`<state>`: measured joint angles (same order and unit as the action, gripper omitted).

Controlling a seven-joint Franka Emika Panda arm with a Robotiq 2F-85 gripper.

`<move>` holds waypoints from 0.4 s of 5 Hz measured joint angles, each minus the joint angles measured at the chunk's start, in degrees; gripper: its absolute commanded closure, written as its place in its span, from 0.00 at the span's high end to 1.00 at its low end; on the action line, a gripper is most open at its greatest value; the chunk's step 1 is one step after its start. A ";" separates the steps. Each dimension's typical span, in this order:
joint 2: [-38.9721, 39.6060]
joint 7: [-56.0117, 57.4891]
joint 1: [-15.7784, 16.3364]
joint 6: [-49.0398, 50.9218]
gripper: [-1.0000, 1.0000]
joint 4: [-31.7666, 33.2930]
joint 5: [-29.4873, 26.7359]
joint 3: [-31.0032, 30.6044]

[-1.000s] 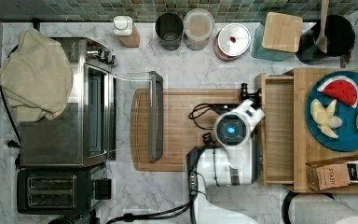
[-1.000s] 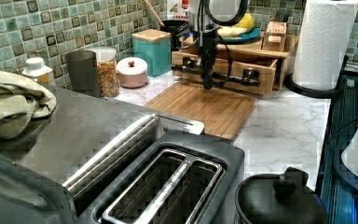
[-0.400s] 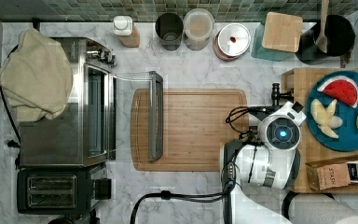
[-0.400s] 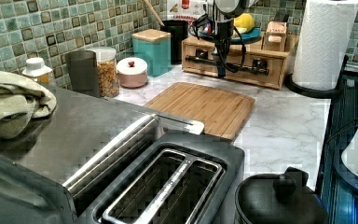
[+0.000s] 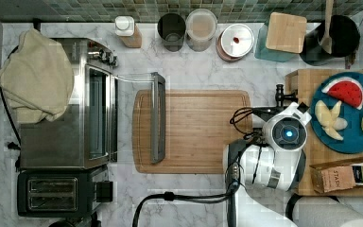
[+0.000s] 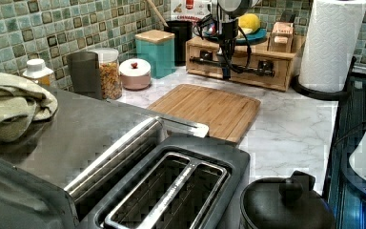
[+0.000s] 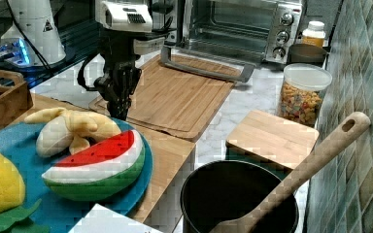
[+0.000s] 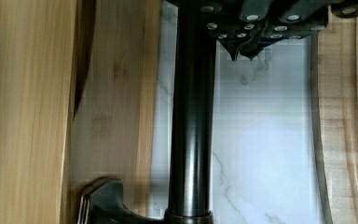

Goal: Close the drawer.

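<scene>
1. Top view: the drawer is pushed fully into the wooden stand (image 5: 307,80) that carries the blue plate (image 5: 354,138). One end of its black bar handle (image 5: 280,94) juts out on the stand's side facing the cutting board (image 5: 198,130).
2. A second ago the top view showed the drawer pulled well out, its bare wooden bottom exposed and its front close to the cutting board's right edge. That open tray is now gone from sight and a strip of marble counter (image 5: 260,61) lies between board and stand.
3. The arm has travelled with it: its wrist housing sat over the board's right edge a second ago and now overlaps the stand's edge, towards the top view's right.
4. Compared with 0.4 s ago, drawer and arm sit in practically the same place in both the top view and the left view.
5. In the left view the drawer (image 6: 252,80) front lies flush with the stand, and the gripper (image 6: 226,71) hangs straight down in front of the handle (image 6: 259,70), about mid-length.
6. The wrist view puts the gripper (image 8: 241,53) just beside the handle (image 8: 191,116), on the marble side, with the drawer (image 8: 116,93) front beyond the bar.
7. The jaws are drawn together, tips almost meeting, and grip nothing; the bar runs beside them, not between them.
8. In the right view the gripper (image 7: 119,104) points down at the stand's edge, next to the plate.
</scene>
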<state>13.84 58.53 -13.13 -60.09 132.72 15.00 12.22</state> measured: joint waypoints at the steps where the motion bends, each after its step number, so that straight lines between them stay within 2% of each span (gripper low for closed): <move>1: 0.15 0.00 0.03 0.11 0.00 -0.22 -0.67 -0.01; 2: 0.13 0.00 -0.06 0.11 0.00 -0.22 -1.73 -0.03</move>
<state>13.97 58.53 -13.18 -59.98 132.50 13.27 12.19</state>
